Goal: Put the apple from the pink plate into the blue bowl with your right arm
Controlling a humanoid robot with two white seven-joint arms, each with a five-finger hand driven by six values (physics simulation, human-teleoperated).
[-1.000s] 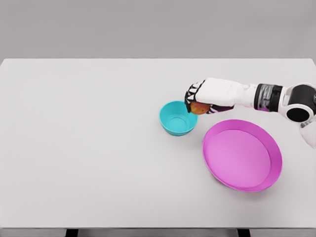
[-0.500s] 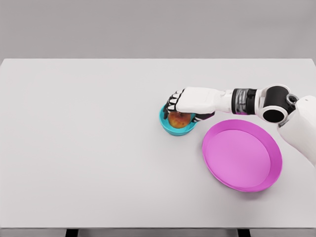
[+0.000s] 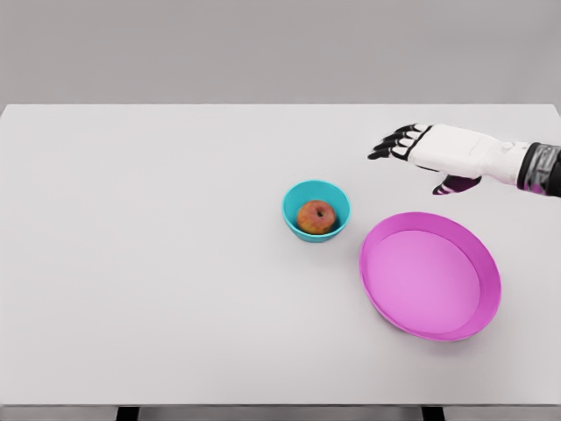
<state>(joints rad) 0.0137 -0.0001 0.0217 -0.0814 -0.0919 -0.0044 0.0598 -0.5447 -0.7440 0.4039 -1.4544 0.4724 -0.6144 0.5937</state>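
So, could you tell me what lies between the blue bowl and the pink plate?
Nothing: the head view shows bare table between blue bowl and pink plate.

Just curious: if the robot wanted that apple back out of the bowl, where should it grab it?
Probably from straight above, fingers around the apple's upper sides. The blue bowl's wall surrounds it all round, leaving only the top exposed.
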